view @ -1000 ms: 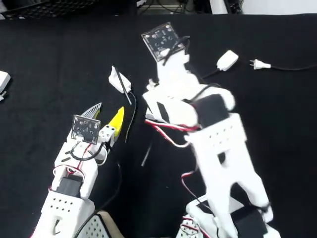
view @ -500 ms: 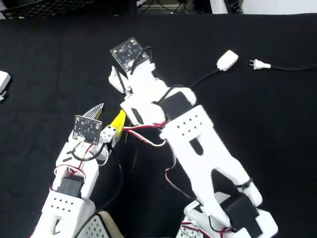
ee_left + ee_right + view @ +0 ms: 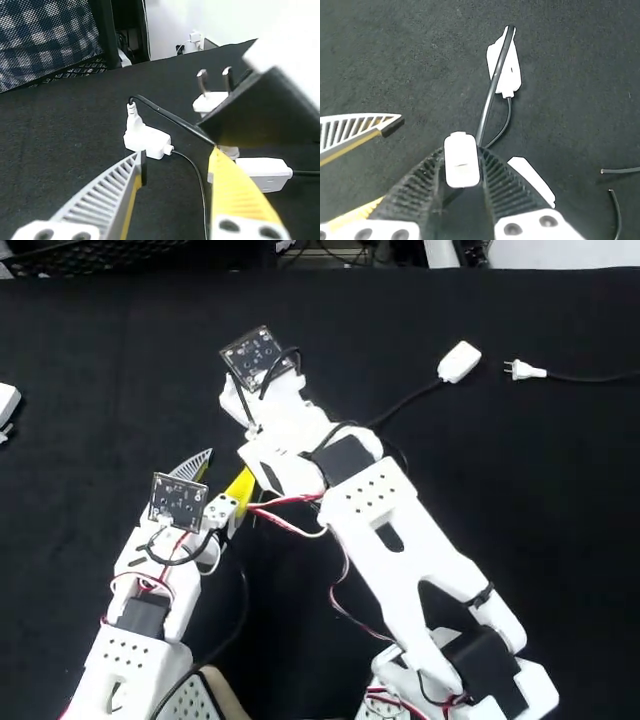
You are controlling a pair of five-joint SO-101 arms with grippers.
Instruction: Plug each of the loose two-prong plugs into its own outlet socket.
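My right gripper (image 3: 462,152) is shut on a small white two-prong plug (image 3: 462,165). In the left wrist view this plug (image 3: 212,97) hangs above the cloth with its prongs up, under a black finger (image 3: 260,112). Just beyond it lies a white outlet socket (image 3: 504,67) on a black cable. My left gripper (image 3: 175,165) stands open, a grey and a yellow finger with nothing between them; a white socket (image 3: 146,141) lies on the table beyond their tips. In the high view the left gripper (image 3: 215,478) sits close beside the right arm's wrist (image 3: 285,425).
Another white socket (image 3: 459,360) and a loose two-prong plug (image 3: 523,369) on a black cable lie at the far right of the black table (image 3: 100,370). A third white piece (image 3: 532,180) rests near my right gripper. Loose black wire ends (image 3: 615,172) lie nearby.
The right arm has swung left from the table's middle to just beyond the left gripper. The left arm has stayed where it was.
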